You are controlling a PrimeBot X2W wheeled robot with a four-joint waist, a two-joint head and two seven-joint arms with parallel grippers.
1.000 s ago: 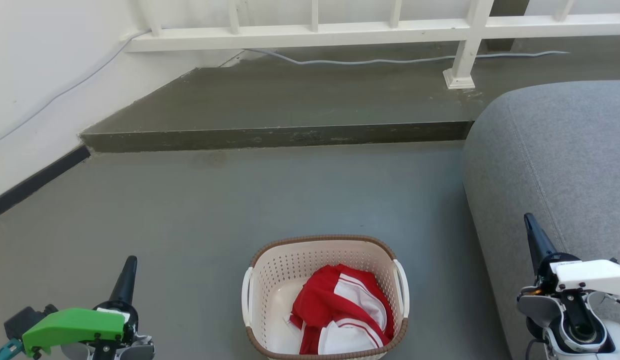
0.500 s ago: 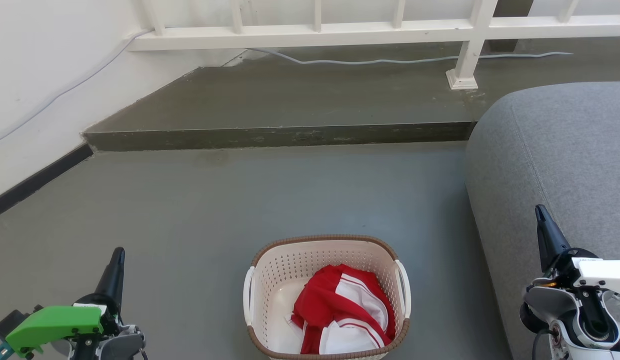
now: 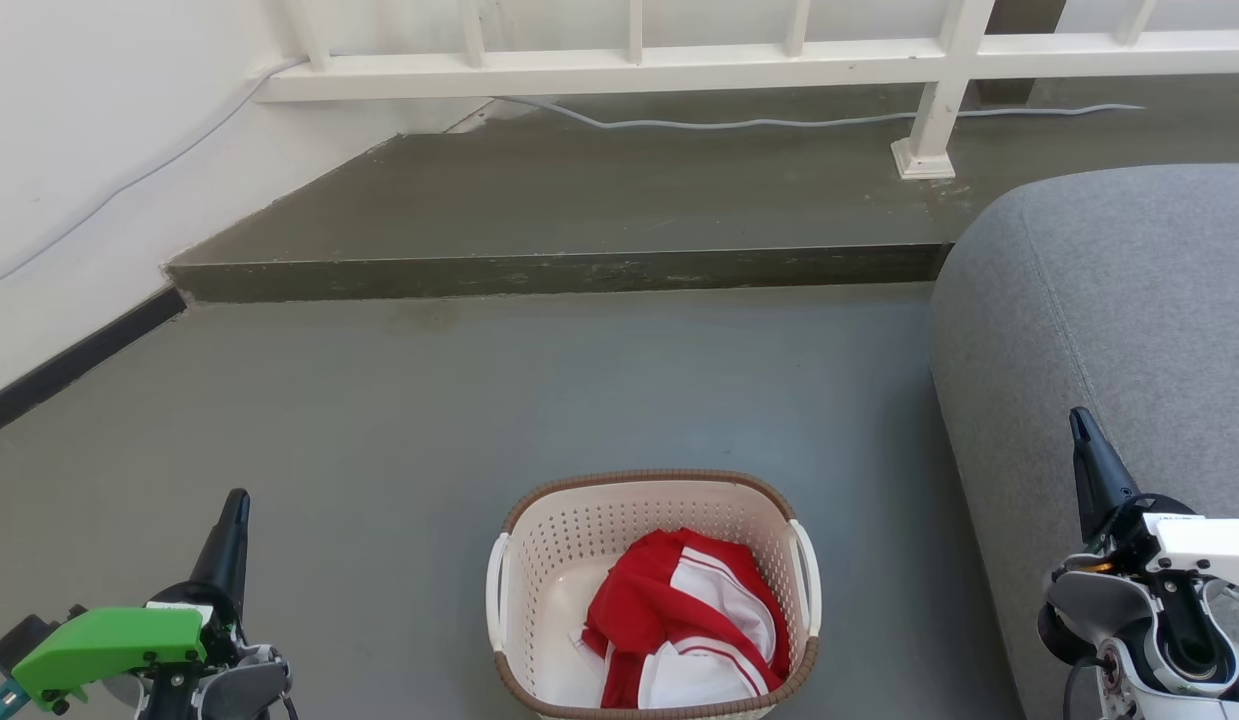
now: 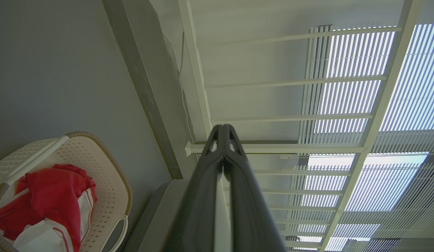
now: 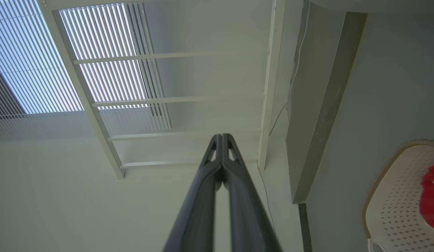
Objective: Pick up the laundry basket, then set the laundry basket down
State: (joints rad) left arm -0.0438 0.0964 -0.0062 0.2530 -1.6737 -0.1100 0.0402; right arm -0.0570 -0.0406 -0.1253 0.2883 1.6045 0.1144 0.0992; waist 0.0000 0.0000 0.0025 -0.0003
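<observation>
laundry basket (image 3: 599, 525): cream with perforated walls, a brown woven-look rim and a white handle on each side. It stands on the grey floor (image 3: 459, 400) at the bottom centre of the head view, its near edge cut off by the frame. Neither hand touches it.
garment (image 3: 679, 610): red and white, crumpled in the right half of the basket, with bare basket bottom showing to its left.
left hand (image 3: 236, 500): lower left of the head view, well apart from the basket. Its two dark fingers are pressed together, point up the frame and hold nothing. A green cover (image 3: 109, 640) sits below them.
right hand (image 3: 1079, 420): lower right of the head view, seen against the grey sofa (image 3: 1109, 300). Its fingers are pressed together and empty.
left wrist view: the joined fingers rise from the bottom centre, with the basket and garment at lower left.
right wrist view: the joined fingers are at bottom centre, and the basket shows at the lower right edge.
step (image 3: 579, 200): a dark raised ledge across the upper middle of the head view, with a white railing (image 3: 629, 65) along the top and a pale cable (image 3: 729, 123) lying on it.
wall (image 3: 79, 150): white, at upper left.
</observation>
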